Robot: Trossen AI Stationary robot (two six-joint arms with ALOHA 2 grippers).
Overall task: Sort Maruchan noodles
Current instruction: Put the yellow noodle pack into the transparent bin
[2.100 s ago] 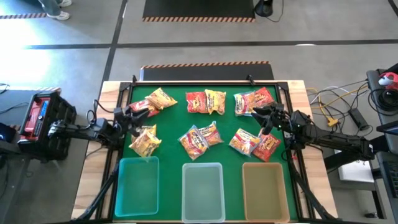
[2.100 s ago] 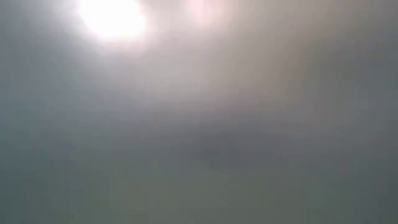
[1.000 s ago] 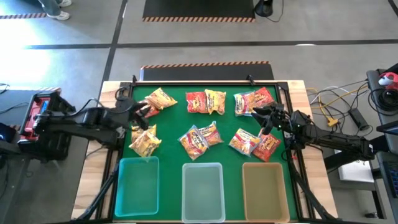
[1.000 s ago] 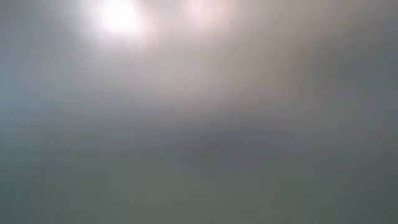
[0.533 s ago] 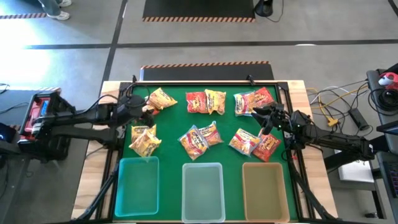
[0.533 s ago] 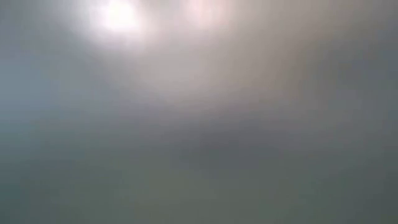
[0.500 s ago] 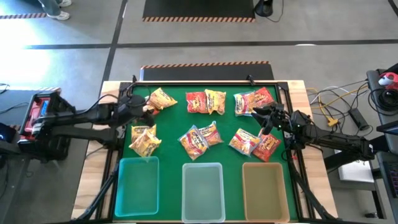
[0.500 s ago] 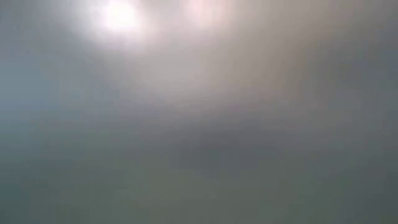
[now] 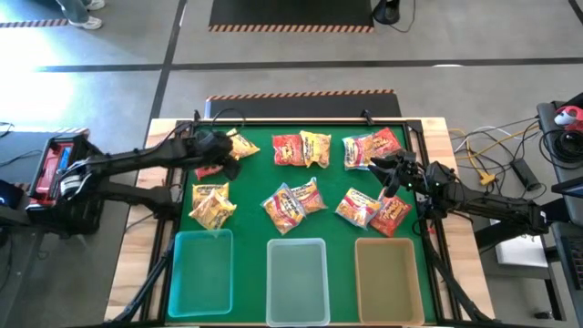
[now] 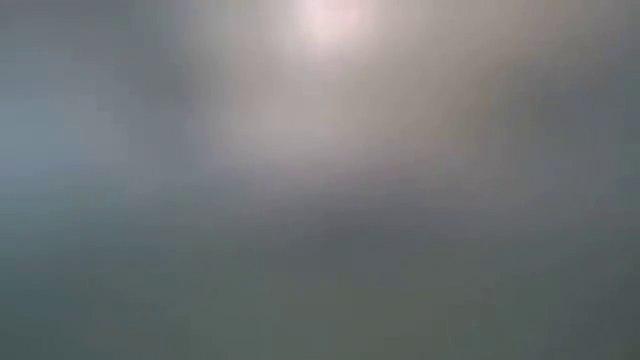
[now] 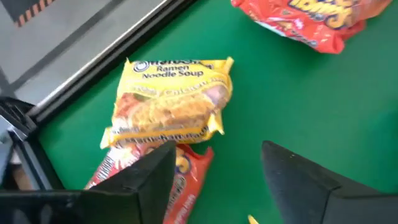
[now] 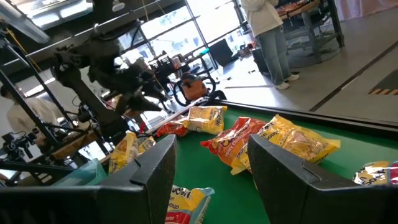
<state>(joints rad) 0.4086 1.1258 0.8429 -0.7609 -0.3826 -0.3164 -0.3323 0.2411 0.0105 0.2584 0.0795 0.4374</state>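
At the far left of the green felt mat [image 9: 250, 178], the left gripper [image 9: 221, 157] hovers with its jaws spread and empty over a yellow crinkly plastic noodle packet [image 11: 171, 102] that partly overlaps a red crinkly packet [image 11: 155, 180]. The yellow packet looks light and thin, with a stiff, brittle noodle block inside slippery film, so I judge a gentle pinch across a sealed end or a narrow edge is safest; squeezing the middle could crack the block. The rest of the flat ramen packets [image 9: 293, 202] lie scattered across the mat: a yellow pair nearer the bins, a red-and-yellow pair at the far middle, and mixed clusters toward the right. Three translucent rectangular plastic bins [image 9: 297, 278] sit empty along the near edge. At the right, the right gripper [image 9: 386, 178] waits above the mat with jaws apart, holding nothing, near a red and yellow cluster. The low view shows nothing readable.
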